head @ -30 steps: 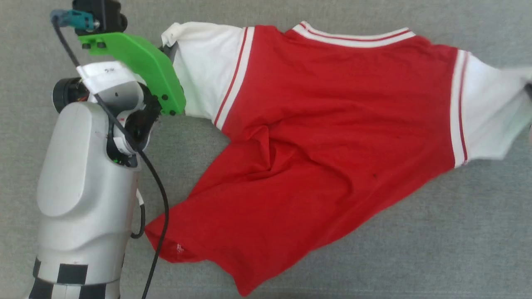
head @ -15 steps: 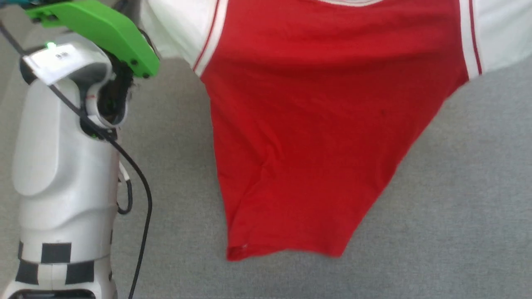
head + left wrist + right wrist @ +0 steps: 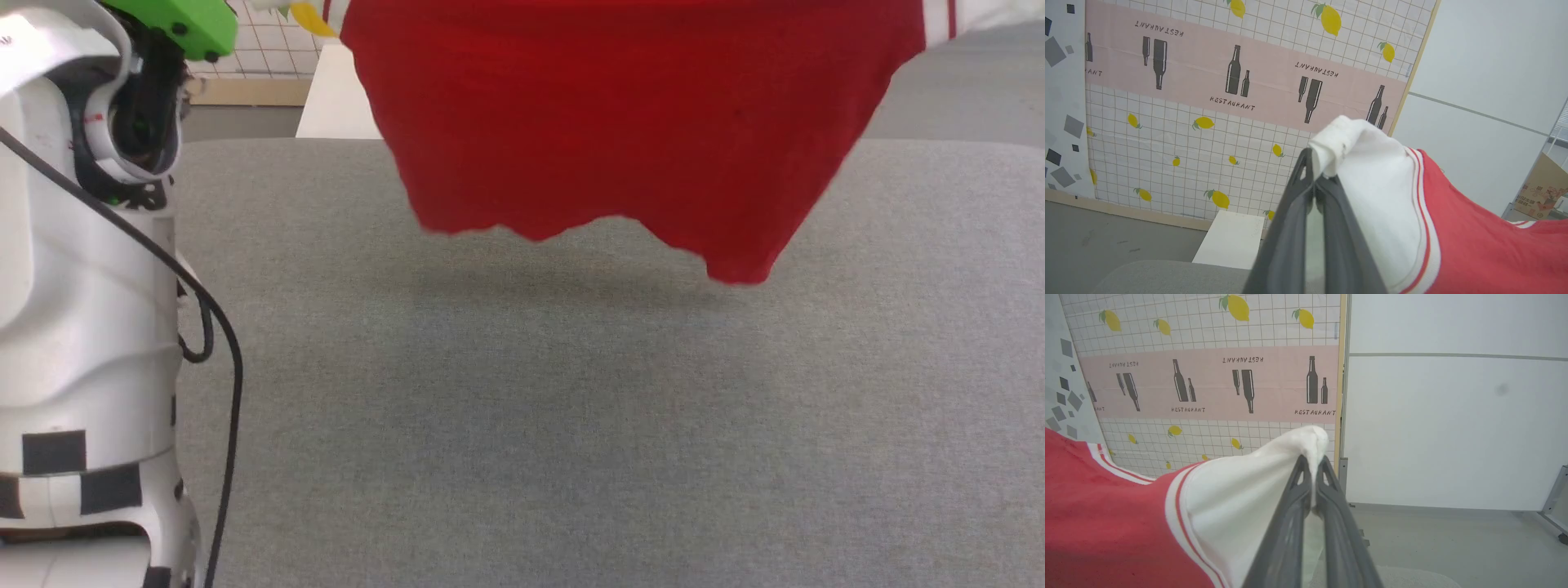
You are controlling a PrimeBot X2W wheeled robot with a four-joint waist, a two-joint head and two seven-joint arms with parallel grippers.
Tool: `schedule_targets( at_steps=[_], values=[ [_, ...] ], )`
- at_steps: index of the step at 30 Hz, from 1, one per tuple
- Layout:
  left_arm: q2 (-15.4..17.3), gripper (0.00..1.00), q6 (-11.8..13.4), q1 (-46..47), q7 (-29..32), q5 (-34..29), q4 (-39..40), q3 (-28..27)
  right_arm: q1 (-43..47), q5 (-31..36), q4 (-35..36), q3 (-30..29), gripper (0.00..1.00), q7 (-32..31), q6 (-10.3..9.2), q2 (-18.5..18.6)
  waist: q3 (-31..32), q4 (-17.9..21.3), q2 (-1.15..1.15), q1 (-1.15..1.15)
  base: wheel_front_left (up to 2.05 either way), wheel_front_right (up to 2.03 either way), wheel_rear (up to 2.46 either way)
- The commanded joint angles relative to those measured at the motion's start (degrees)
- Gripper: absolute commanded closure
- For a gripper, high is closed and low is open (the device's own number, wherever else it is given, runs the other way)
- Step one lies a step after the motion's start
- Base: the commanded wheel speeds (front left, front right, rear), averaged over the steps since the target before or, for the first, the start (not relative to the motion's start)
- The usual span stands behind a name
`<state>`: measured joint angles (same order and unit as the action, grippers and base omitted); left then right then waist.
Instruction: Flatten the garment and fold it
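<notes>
Up at ten o'clock the left gripper is pinched tight on the white left sleeve. The shirt hangs at twelve o'clock, stretched between both arms, its hem clear of the grey table. Towards two o'clock the right gripper is clamped on the right sleeve. I'd call this the flattening step. Next it wants lowering hem-first and drawing out smooth.
</notes>
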<state>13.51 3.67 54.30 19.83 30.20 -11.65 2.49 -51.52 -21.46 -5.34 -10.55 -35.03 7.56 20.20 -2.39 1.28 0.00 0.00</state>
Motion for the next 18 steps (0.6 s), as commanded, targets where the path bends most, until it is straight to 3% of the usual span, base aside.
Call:
schedule_targets(
  at_steps=[1, 9, 18],
  values=[
    [0.7, 1.00, 0.3, 1.3, -0.2, -0.4, -0.4, -0.3, -1.4, -0.1, -0.3, -0.1, 1.00, 0.2, -0.08, -0.3, -0.3, -0.1, 0.00, 0.00, 0.00, 0.00, 0.00],
    [2.4, 1.00, 0.3, 6.2, 0.6, -2.0, -4.2, 0.9, -7.8, 2.0, -4.1, -0.3, 1.00, 0.0, -0.08, -0.7, -3.8, -0.2, 0.00, 0.00, 0.00, 0.00, 0.00],
    [3.7, 1.00, 0.6, 18.7, -0.2, -6.9, -10.8, 4.5, -21.9, 8.6, -14.0, -1.0, 1.00, 2.5, -0.08, -1.7, -14.3, 0.5, 0.00, 0.00, 0.00, 0.00, 0.00]
  ],
)
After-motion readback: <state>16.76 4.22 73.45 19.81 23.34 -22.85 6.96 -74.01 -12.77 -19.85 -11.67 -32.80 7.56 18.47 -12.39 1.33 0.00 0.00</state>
